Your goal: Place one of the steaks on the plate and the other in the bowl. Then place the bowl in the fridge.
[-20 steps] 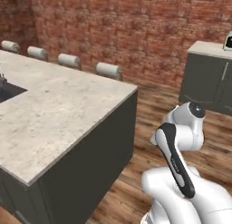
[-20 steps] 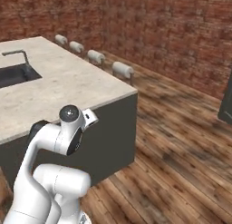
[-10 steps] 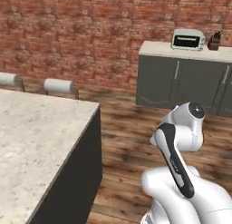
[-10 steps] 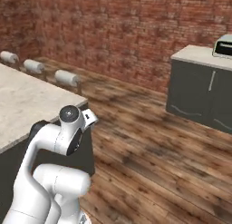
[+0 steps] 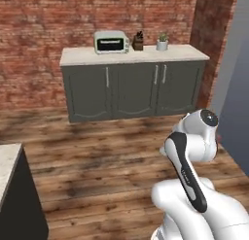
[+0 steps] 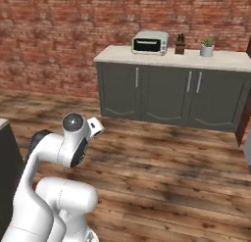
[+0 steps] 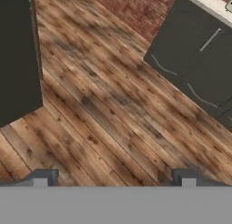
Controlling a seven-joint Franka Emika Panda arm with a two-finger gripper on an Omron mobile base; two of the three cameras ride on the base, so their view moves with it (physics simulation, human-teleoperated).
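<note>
Hand view: I am looking down along the gripper at bare wooden floor. The jaws are standing wide apart and nothing is lying between them.

I am seeing no steak, plate, bowl or fridge in these pictures, so I cannot say where they are lying; I am judging the task as not visibly begun, with both placings and the fridge step left to do.

Landmark: the dark grey cabinet against the brick wall. On its top a toaster oven is standing at the left, then a knife block, then a potted plant. The floor in front of the cabinet is lying open. An island corner is sitting nearest the base, well apart from the cabinet.
</note>
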